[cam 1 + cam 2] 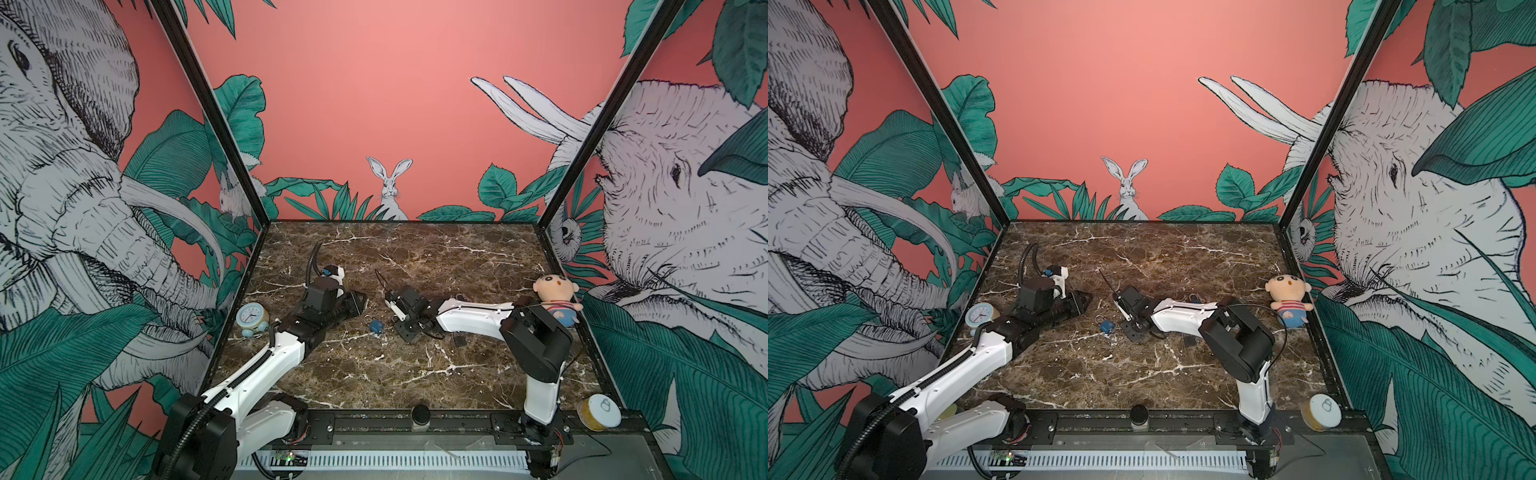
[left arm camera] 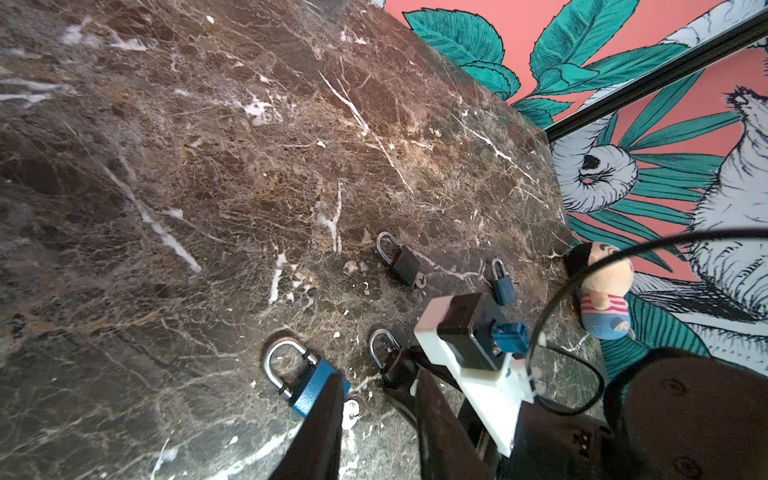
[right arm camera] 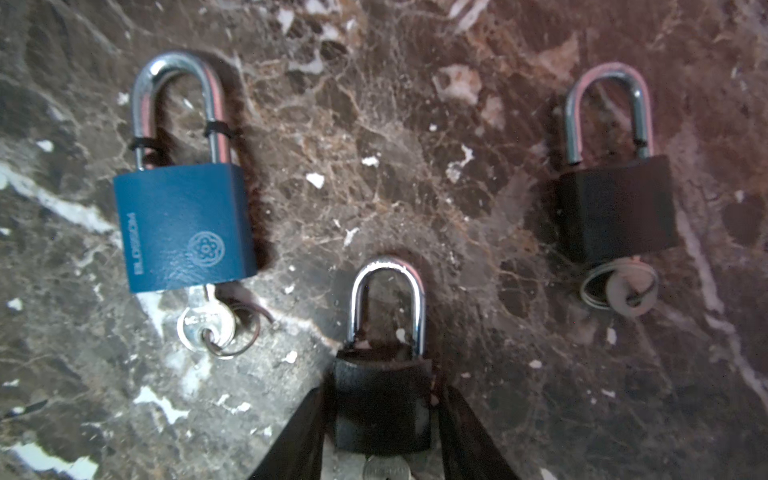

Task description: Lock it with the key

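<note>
Three padlocks lie flat on the marble table (image 3: 415,145) in the right wrist view. A blue padlock (image 3: 185,232) has a key (image 3: 205,322) in its base. A black padlock (image 3: 382,407) lies between the fingers of my right gripper (image 3: 384,388), with a key head (image 3: 384,471) at its base. The fingers sit close against its sides, but whether they press on it does not show. Another black padlock (image 3: 615,212) with a key lies beside it. My left gripper (image 2: 374,374) is open and empty, beside the blue padlock (image 2: 309,382). In both top views the grippers (image 1: 359,300) (image 1: 401,328) flank the blue padlock (image 1: 377,326).
A small dark blue padlock (image 2: 503,284) lies farther back toward a plush doll (image 1: 555,297). A pale blue alarm clock (image 1: 251,318) stands at the table's left edge. A yellow can (image 1: 598,411) sits at the front right corner. Printed walls close in three sides.
</note>
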Robot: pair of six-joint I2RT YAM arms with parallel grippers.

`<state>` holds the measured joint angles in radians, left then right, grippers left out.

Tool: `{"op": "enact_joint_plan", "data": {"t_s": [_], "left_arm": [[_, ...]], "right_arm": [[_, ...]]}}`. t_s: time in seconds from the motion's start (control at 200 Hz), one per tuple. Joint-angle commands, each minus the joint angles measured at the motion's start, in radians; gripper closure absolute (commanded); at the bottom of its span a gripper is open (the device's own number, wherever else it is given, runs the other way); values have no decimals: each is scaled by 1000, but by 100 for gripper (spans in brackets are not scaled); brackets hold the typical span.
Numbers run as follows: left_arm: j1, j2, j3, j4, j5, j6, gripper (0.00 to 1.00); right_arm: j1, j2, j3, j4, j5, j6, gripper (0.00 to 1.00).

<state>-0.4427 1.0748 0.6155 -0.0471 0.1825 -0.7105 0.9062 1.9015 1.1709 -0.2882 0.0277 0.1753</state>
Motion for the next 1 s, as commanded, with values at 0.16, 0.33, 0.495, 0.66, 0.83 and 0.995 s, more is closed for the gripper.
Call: {"op": "enact_joint_plan", "data": {"t_s": [0.16,0.33,0.495,0.66,0.83,0.995], "left_arm": [[9,-29,-16,-9,-8,6,68],[10,-37,-17,-17,-9,8,68],[12,-38,-11,-29,-5,17,68],[12,-28,9,-34,39,39,69],[10,24,48,-31,150,64,70],[0,87,70,35,273,67,69]], "right_arm": [[17,40,25,-32,40,-10,61],[22,35,21,-39,53,-8,75],[24,-18,9,-19,32,9,81],[23,-97,15,-45,-8,14,82],[23,-186,12,-77,-38,11,82],[22,-273,1,-95,-66,17,82]]}}
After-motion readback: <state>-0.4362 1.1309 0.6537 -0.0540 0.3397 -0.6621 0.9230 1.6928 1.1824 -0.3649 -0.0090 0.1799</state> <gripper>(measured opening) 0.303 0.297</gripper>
